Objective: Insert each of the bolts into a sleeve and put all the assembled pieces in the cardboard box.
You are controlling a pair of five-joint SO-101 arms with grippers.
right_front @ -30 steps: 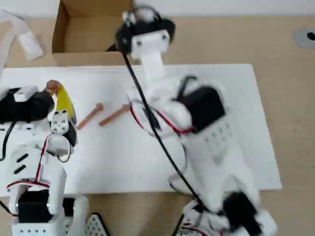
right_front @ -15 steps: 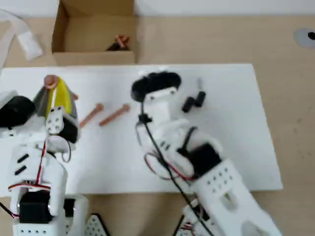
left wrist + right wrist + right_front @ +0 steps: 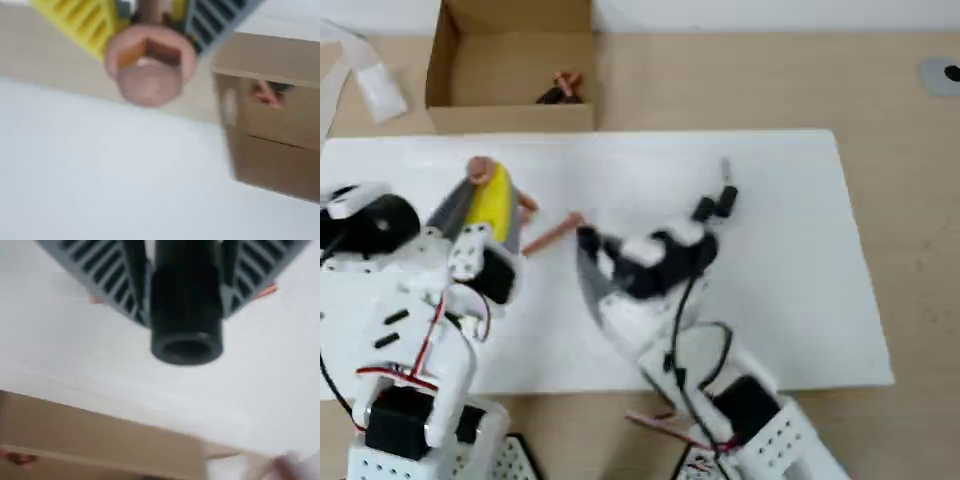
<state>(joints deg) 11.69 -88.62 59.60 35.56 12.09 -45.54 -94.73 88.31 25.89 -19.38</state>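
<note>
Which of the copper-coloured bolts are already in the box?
The two bolts lying inside the cardboard box, each in a black sleeve; every other bolt is outside it.

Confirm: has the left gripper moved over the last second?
Yes. In the high view the left gripper, shut on a bolt, has shifted right across the white board, closing on the loose bolt, which lies in the same spot.

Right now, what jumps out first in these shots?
The left gripper clamps a copper-coloured bolt over the left side of the white mat; the right gripper holds a black sleeve near mid-mat. Two assembled pieces lie in the cardboard box behind the mat.
</note>
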